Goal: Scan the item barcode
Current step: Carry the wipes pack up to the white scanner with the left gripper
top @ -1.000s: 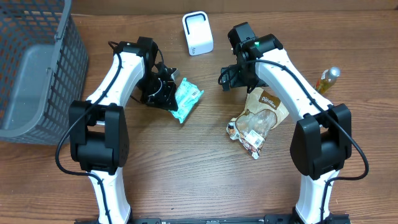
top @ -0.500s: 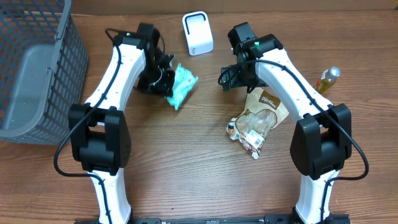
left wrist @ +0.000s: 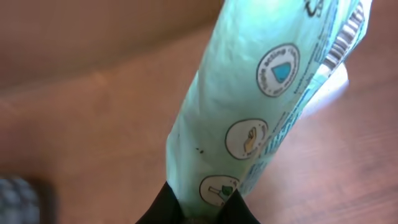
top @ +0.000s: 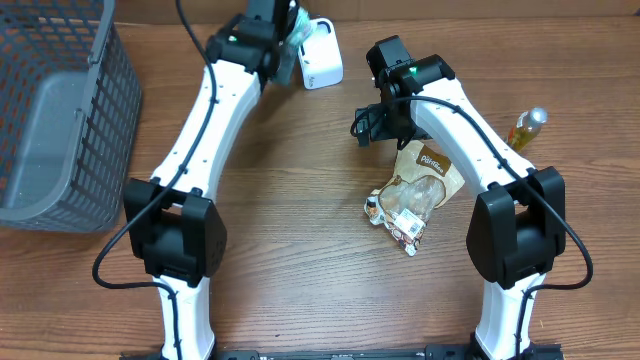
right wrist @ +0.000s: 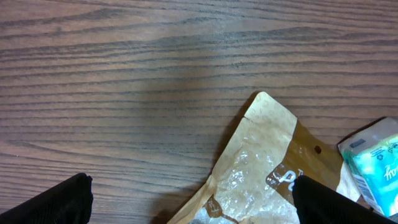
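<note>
The grey basket [top: 60, 110] runs off the left edge. My right gripper [right wrist: 193, 202] hangs spread wide by the brown snack bag [top: 420, 185]. My left gripper [left wrist: 196, 210] clamps the mint packet [left wrist: 261, 112] beside the white scanner [top: 325, 58], my arm hiding most of it from above; its barcode is cropped.

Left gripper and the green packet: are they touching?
Touching. Left wrist view shows the left gripper pinching the green packet at its lower end.

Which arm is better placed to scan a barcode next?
Left: the left gripper is shut on the mint-green plastic packet beside the white boxy scanner; the right gripper hangs open, empty.
</note>
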Robot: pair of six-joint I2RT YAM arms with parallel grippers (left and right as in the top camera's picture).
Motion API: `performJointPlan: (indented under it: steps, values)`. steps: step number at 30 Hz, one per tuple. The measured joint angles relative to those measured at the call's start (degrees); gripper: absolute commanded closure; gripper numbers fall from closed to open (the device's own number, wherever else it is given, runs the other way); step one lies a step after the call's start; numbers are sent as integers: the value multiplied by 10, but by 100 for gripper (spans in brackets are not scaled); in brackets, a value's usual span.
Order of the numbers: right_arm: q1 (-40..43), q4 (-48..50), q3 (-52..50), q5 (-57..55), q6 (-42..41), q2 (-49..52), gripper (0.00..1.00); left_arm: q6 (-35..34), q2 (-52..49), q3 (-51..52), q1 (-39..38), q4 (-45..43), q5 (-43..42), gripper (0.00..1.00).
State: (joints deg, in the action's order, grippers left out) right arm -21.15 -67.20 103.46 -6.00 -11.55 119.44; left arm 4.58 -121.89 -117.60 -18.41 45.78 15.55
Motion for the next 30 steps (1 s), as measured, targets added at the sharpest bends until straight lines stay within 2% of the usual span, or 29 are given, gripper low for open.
performJointPlan:
  steps: [6, 10, 12, 15, 19, 22, 25, 30]
  values:
    - [0, 0, 0, 0, 0, 0, 0, 91, 0, -1, -15, -110, 49, 96]
    - [0, 0, 0, 0, 0, 0, 0, 126, 0, -1, -16, -137, 61, 96]
    - [0, 0, 0, 0, 0, 0, 0, 134, 0, -2, -16, -117, 61, 96]
    - [0, 0, 0, 0, 0, 0, 0, 119, 0, -3, -17, -35, 61, 96]
    - [0, 0, 0, 0, 0, 0, 0, 60, 0, -4, -17, 102, 35, 96]
    - [0, 0, 0, 0, 0, 0, 0, 22, 0, -4, -12, 141, 0, 96]
    - [0, 0, 0, 0, 0, 0, 0, 1, 0, -4, -10, 83, -1, 96]
    - [0, 0, 0, 0, 0, 0, 0, 9, -1, -4, -10, -68, 67, 96]
